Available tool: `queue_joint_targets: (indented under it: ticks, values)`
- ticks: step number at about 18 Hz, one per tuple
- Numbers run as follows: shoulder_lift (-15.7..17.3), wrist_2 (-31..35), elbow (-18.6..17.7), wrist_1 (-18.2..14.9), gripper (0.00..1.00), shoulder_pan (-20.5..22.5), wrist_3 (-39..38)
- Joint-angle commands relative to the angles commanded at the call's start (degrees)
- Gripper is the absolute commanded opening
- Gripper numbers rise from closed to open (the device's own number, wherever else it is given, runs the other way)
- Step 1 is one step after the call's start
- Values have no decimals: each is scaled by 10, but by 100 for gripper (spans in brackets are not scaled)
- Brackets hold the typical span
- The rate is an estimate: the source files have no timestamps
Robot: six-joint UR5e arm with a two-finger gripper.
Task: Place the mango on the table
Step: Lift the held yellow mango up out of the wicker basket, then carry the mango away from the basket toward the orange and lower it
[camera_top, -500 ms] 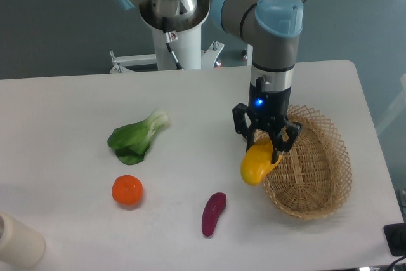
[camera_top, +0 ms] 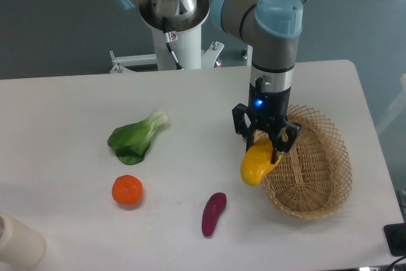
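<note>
Nothing has shifted since half a second ago. Gripper [camera_top: 265, 146] is clamped on the mango's [camera_top: 255, 164] upper end; fruit hangs at the basket's [camera_top: 317, 176] 9 o'clock rim, above the table [camera_top: 63, 112]. Likely smooth, firm, fairly heavy: a mid-body hold would slip less.

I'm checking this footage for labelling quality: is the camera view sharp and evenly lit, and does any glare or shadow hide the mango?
Fixed camera view: sharp overall, with soft, even lighting. The mango is clearly lit, its top hidden only by the gripper. There is mild sheen on the table, only faint shadows beneath the objects, and no noticeable blur.
</note>
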Motion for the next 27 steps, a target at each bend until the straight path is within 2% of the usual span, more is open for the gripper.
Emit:
queue_joint_targets:
  ticks: [3, 7, 10, 12, 13, 15, 16, 19, 21, 27]
  values:
    - [1, 0, -1, 0, 47, -3, -9]
    - [2, 11, -7, 1, 47, -31, -64]
    - [10, 53, -9, 1, 47, -71, -100]
    - [0, 73, -6, 9, 47, -109, -171]
    - [-15, 75, 3, 11, 47, -129, -207]
    - [-36, 83, 12, 24, 47, -155, -232]
    - [-58, 96, 21, 37, 47, -179, -241]
    - [-118, 133, 61, 43, 47, -229, -243]
    - [-154, 142, 86, 44, 47, -247, -237]
    - [-190, 149, 83, 42, 47, -264, -244]
